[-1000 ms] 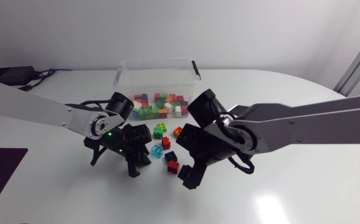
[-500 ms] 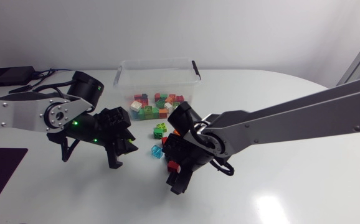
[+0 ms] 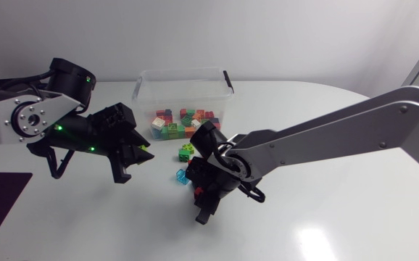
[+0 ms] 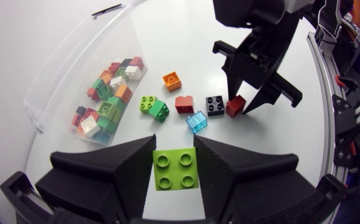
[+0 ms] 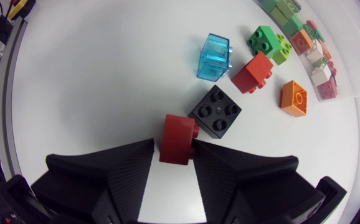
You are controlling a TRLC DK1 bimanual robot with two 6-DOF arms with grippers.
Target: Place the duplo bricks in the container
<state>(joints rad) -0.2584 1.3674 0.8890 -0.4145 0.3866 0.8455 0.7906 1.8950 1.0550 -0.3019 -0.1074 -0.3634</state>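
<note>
From above, the left arm comes in low over the table (image 3: 325,217), and its hand (image 3: 133,154) hangs short of the clear container (image 3: 184,75), but that view hides most of what the hand carries. The left wrist view settles it: a lime-green brick (image 4: 175,169), studs up, is clamped between the two black fingers, each pressing one side of it. The same view looks across at the right hand (image 4: 242,99), standing nearly upright over the loose bricks with its fingers straddling a dark red brick (image 4: 235,106). The right wrist view shows that brick from close by, pinched at the very tips with both fingers against it and its underside on the table. Just ahead of it, touching or nearly so, is a black brick (image 5: 216,111). Farther ahead lie a red brick (image 5: 253,72), a clear blue brick (image 5: 214,57), an orange brick (image 5: 293,98) and a joined pair of green bricks (image 5: 269,42). In the head view the right arm covers most of this group: only the green pair, the blue one and a bit of red by the fingers show there. The container stands at the far side of the table, open on top, with a heap of mixed bricks (image 4: 108,102) already inside: red, white, green and orange. The left wrist view shows the heap through the clear wall, while the right wrist view catches only a corner of it.
</note>
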